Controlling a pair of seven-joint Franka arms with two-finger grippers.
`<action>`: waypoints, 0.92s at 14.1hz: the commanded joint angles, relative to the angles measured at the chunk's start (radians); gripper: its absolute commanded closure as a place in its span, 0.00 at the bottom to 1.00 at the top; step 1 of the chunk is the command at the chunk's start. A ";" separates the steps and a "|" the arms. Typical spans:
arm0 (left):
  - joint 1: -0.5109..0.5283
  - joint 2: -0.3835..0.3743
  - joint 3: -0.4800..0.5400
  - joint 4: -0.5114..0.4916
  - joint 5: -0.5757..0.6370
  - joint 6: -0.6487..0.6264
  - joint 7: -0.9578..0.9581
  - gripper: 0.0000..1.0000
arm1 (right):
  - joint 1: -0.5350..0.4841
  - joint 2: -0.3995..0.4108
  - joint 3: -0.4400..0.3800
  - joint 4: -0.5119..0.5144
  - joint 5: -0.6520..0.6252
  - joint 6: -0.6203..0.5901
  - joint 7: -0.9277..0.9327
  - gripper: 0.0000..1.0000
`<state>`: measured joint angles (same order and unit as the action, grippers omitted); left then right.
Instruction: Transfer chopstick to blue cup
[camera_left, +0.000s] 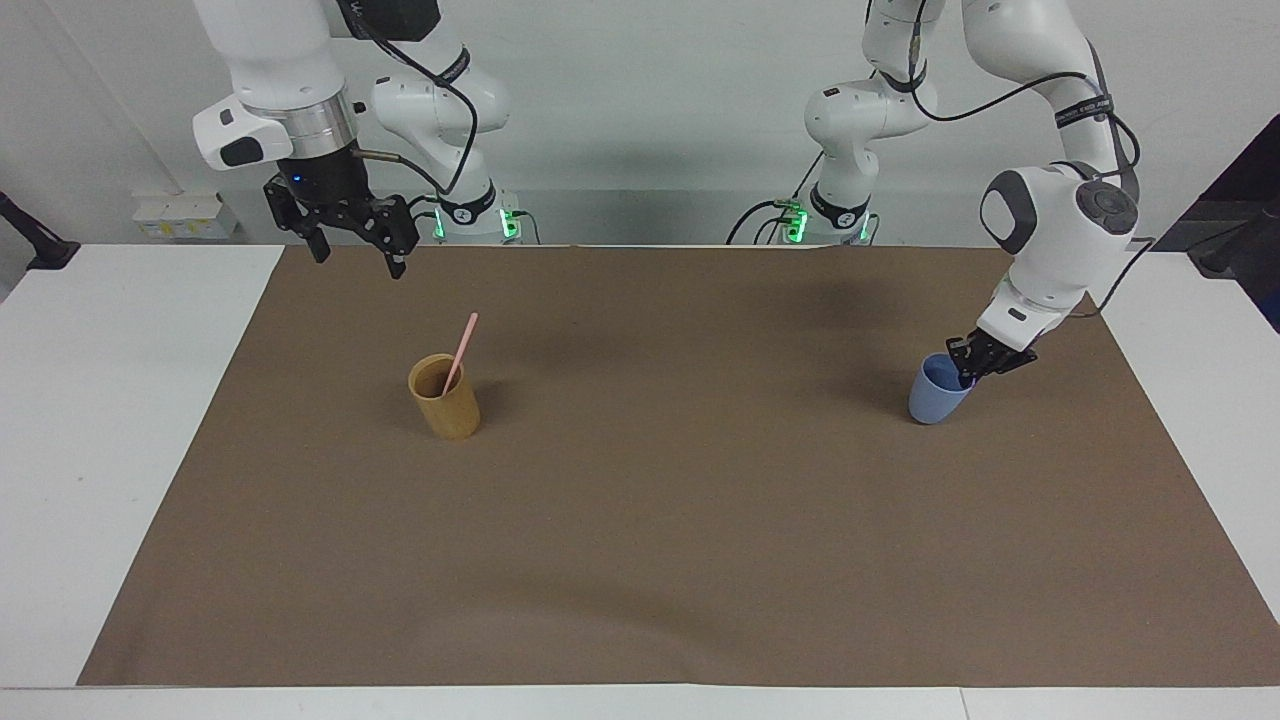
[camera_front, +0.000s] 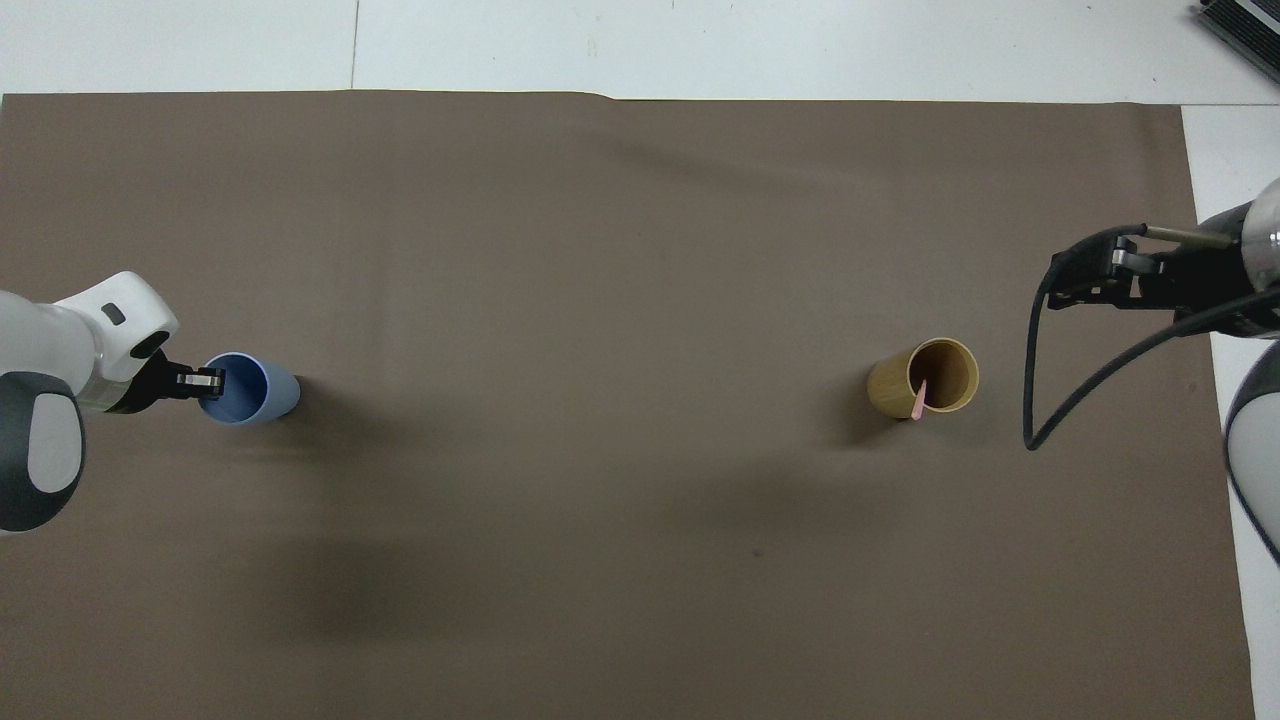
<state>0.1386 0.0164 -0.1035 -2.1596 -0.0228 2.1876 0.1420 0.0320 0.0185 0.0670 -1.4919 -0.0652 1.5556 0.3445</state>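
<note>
The left tool (camera_left: 972, 371) pinches the blue cup's (camera_left: 935, 395) rim; the right tool (camera_left: 352, 240) hangs open, waiting.
The chopstick (camera_left: 460, 352) leans in the tan cup (camera_left: 444, 396). It looks light, stiff and slippery, so pinch its upper end.

Left arm bent down steeply from its base, wrist angled low; left gripper (camera_left: 972, 364) down at the rim of the blue cup (camera_left: 935, 393), fingertips pinched together on the rim wall. Right arm held high, wrist vertical, waiting. Right gripper (camera_left: 352, 247) up in the air over the tan cup's side of the mat, fingers spread wide, holding nothing.
</note>
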 joint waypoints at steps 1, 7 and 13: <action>-0.115 0.013 0.008 0.085 0.006 -0.104 -0.149 1.00 | -0.026 -0.002 0.001 -0.002 0.019 -0.002 -0.019 0.00; -0.489 0.016 0.004 0.130 -0.006 -0.108 -0.678 1.00 | -0.026 -0.003 0.001 -0.005 0.019 -0.003 -0.018 0.00; -0.562 0.094 0.004 0.127 -0.009 0.007 -0.777 1.00 | -0.024 -0.005 0.001 -0.013 0.019 -0.002 -0.016 0.00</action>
<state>-0.4103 0.0736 -0.1183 -2.0468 -0.0249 2.1597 -0.6256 0.0156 0.0197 0.0662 -1.4949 -0.0652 1.5542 0.3446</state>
